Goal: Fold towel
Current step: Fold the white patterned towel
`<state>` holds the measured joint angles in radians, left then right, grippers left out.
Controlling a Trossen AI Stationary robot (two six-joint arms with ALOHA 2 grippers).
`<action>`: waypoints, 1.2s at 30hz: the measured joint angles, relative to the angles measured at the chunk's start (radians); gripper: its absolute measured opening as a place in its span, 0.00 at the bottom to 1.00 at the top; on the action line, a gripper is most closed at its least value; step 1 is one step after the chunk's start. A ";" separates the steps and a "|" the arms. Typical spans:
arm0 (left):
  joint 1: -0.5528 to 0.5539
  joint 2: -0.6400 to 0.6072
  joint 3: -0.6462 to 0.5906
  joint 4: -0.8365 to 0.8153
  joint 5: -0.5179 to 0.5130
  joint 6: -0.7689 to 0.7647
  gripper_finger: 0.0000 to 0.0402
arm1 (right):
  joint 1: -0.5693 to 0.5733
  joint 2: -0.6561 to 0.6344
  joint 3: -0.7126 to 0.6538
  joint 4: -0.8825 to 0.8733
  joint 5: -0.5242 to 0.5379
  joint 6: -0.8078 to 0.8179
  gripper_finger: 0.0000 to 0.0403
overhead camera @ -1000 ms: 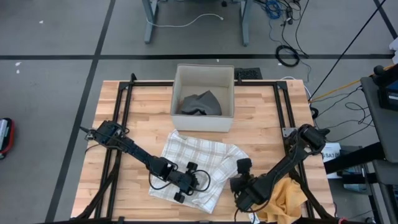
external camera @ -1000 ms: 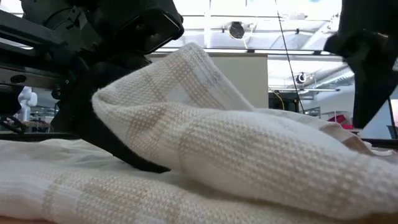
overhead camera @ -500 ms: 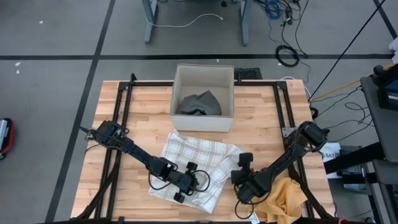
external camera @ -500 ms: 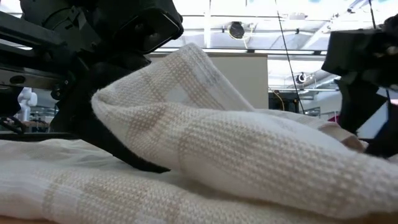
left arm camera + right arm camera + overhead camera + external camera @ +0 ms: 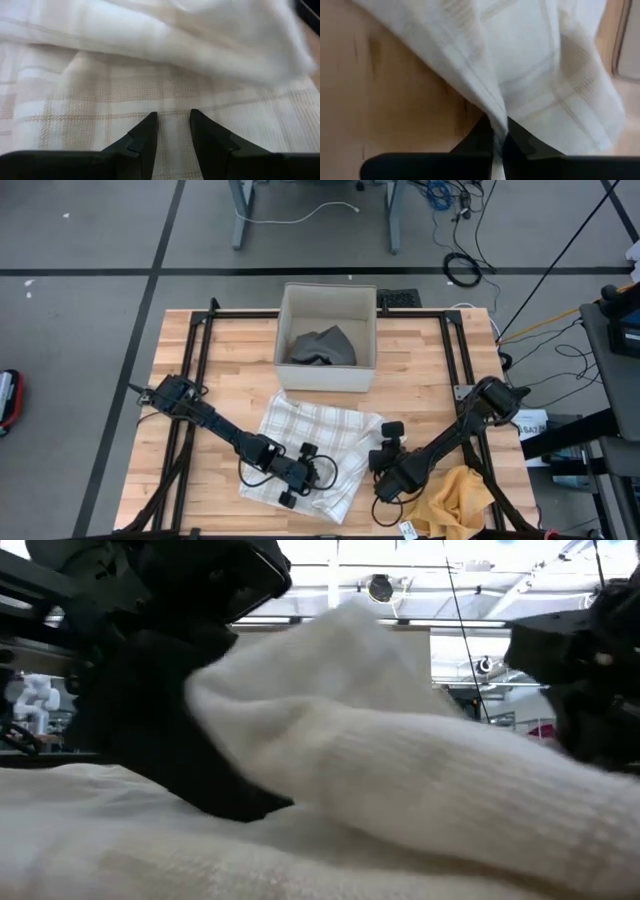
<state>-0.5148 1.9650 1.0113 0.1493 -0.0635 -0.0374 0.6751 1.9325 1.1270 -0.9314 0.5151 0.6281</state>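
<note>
Right jaws: the right gripper had its jaws pressed together on an edge of the towel, the cloth pinched between them and rising away in a ridge; in the high view this gripper sat at the towel's right edge.
Left jaws: the left gripper had its jaws partly spread, tips resting on the checked weave with only flat cloth between them; no pinch showed. In the high view it lay over the towel's near part.
Towel: pale with tan checks, rumpled on the desk in front of the bin, between the two arms; a fold bulged up in the low view.
Desk: light wooden planks with a black frame around them.
Bin: a white open box at the far middle, a grey cloth inside.
Yellow cloth: crumpled at the near right corner, beside the right arm.
Room: grey floor tiles with cables trailing behind the desk.
</note>
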 joint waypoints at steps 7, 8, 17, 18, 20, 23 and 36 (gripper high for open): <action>-0.026 -0.058 0.057 -0.145 -0.027 0.044 0.31 | 0.030 -0.002 0.235 -0.258 -0.027 -0.046 0.01; -0.028 -0.067 0.070 -0.166 -0.037 0.045 0.31 | 0.030 -0.002 0.272 -0.270 -0.026 -0.068 0.01; -0.066 -0.141 0.110 -0.482 -0.258 -0.014 0.31 | -0.039 -0.004 0.446 -0.342 0.019 -0.293 0.00; -0.065 -0.138 0.109 -0.553 -0.284 -0.047 0.31 | -0.055 -0.004 0.452 -0.340 0.019 -0.317 0.00; -0.058 -0.132 0.104 -0.650 -0.294 -0.106 0.31 | -0.090 -0.004 0.462 -0.338 0.020 -0.370 0.00; -0.055 -0.127 0.083 -0.651 -0.293 -0.150 0.31 | -0.143 -0.004 0.465 -0.298 0.020 -0.458 0.00; -0.067 -0.127 0.008 -0.487 -0.267 -0.131 0.31 | -0.377 -0.002 0.431 0.134 -0.083 -0.847 0.00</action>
<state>-0.5821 1.8378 1.0191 -0.3375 -0.3302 -0.1679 0.2977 1.9301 1.5583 -0.7976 0.4324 -0.2194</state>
